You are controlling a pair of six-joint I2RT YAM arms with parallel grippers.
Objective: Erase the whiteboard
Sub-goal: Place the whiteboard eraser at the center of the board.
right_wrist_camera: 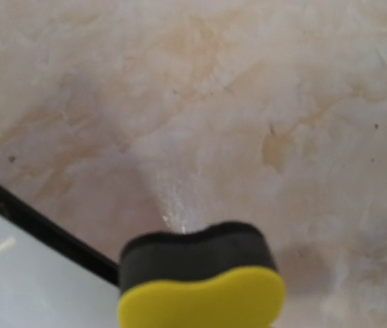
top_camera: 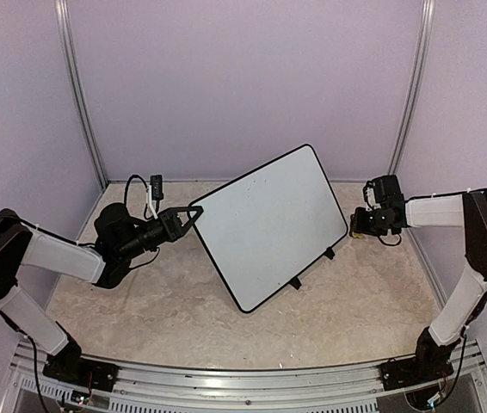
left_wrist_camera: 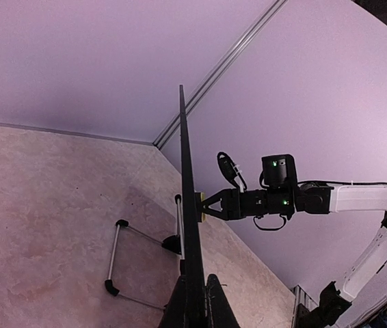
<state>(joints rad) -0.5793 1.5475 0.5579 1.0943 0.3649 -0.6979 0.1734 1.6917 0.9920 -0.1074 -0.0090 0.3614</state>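
Note:
The whiteboard [top_camera: 269,225] stands tilted on the table, its white face nearly free of marks. My left gripper [top_camera: 190,215] is shut on its left edge. In the left wrist view the whiteboard [left_wrist_camera: 188,205] is edge-on, a thin black line between my fingers [left_wrist_camera: 221,309], with its wire stand [left_wrist_camera: 115,256] behind. My right gripper [top_camera: 358,225] is partly open at a yellow and black sponge [top_camera: 355,231] at the board's right edge. The sponge [right_wrist_camera: 204,294] fills the bottom of the right wrist view beside the board's corner [right_wrist_camera: 9,280]; the right fingers are hidden there. The sponge [left_wrist_camera: 199,205] is clear of the board's face.
The stand's black feet [top_camera: 295,282] rest on the marbled table [top_camera: 140,310]. Purple walls with metal posts [top_camera: 80,95] close off the back and sides. A metal rail [top_camera: 243,383] runs along the near edge.

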